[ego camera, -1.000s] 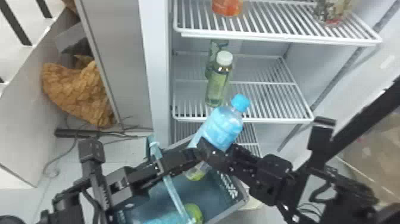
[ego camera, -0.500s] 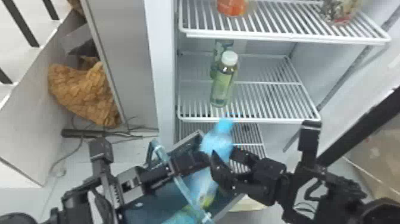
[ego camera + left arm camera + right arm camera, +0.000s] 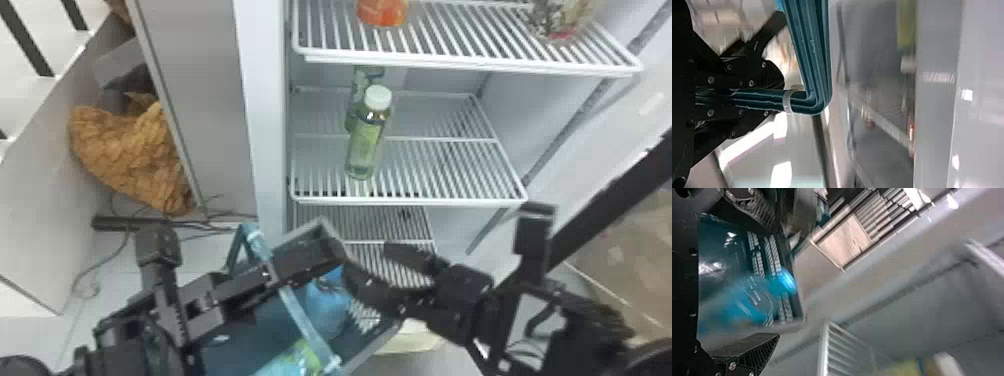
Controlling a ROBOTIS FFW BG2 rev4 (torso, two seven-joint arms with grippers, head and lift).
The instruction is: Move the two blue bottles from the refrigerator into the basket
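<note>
The blue bottle (image 3: 327, 300) has just gone down: a second ago it leaned between the right arm's fingers, up over the basket's edge, and now it sits inside the basket (image 3: 375, 345), its blue cap low behind the black fingers. The right gripper (image 3: 777, 282) is spread wide, with nothing pinched in it. The other blue bottle (image 3: 290, 362) lies in the basket too, close under the handle (image 3: 300, 310), so as I judge it both are delivered and the job is all but done. What seems left is to lift the right hand away without knocking the rim or dragging the bottle along. The left gripper (image 3: 777, 96) is closed on the handle, and if it slackened or jerked, the basket might tip.

The basket is just in front of the refrigerator (image 3: 270, 125), near its lower racks. Above, on a white wire shelf (image 3: 410, 201), a green bottle with a white cap (image 3: 367, 145) stands upright with another green container (image 3: 357, 90) behind it; neither is wanted here. An orange container (image 3: 382, 12) sits on the shelf over that. Off to the left, a crumpled brown bundle (image 3: 130, 150) slumps beside a grey panel (image 3: 195, 100), and thin cables (image 3: 125, 245) trail over the pale floor (image 3: 112, 307).
</note>
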